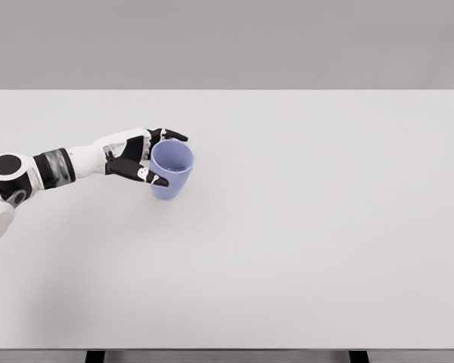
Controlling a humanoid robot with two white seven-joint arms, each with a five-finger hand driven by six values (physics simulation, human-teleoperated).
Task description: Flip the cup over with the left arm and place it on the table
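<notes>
The black-tipped fingers (170,136) of the left hand (140,157) are curled around a pale blue cup (171,171) in the left-centre part of the frame. One finger reaches over the far side of the cup's rim, toward the top of the picture, and the thumb (153,178) lies against the near side of the cup wall, so the cup sits gripped between them. The cup's open mouth faces up and toward the camera, showing its inside, and its narrower base points down toward the lower part of the frame; it looks upright or leaning slightly. Whether its base rests on the table or hangs just above it cannot be told from this view, though a faint shadow lies right under it. Behind the fingers, the white-and-black palm joins a white wrist, then a grey banded forearm section, and then a round black joint at the far left edge of the frame. A white rounded arm part shows at the lower left below that joint. Everything sits over a wide white table (303,242) that fills most of the frame, with a plain grey wall across the top.
</notes>
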